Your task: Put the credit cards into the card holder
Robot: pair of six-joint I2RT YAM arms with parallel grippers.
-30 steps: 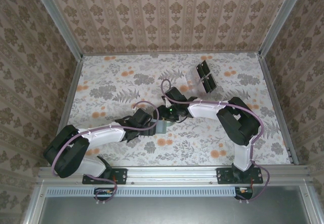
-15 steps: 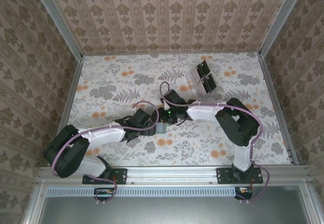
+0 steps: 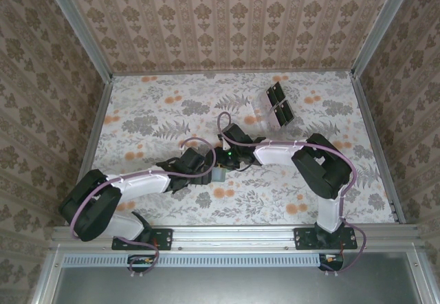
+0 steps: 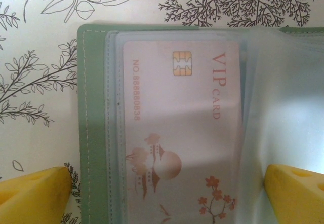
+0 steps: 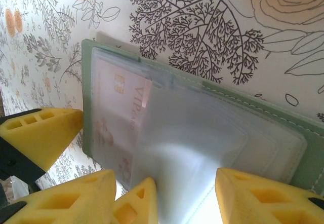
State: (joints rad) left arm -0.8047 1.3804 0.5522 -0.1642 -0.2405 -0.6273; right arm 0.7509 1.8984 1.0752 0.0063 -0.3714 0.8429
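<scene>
The card holder (image 3: 220,174) lies open on the floral table where both arms meet. Its green edge (image 4: 91,133) frames clear sleeves, and one pale pink credit card (image 4: 182,133) printed "VIP CARD" sits under the top sleeve. My left gripper (image 4: 167,196) is open wide, one fingertip left of the holder and the other on the sleeves. My right gripper (image 5: 167,198) stands open over the holder (image 5: 273,117), a clear sleeve bulging up between its jaws beside the card (image 5: 119,117). A fingertip (image 5: 45,133) of the left gripper lies by the holder's left edge.
A clear rack with dark square panels (image 3: 276,104) stands at the back right of the table. Patterned walls close in the table on three sides, with metal rails at the corners. Both arms cross the table's middle.
The right arm's wrist has edged a little toward the front, closer over the card holder. The left arm and the holder have stayed put.
</scene>
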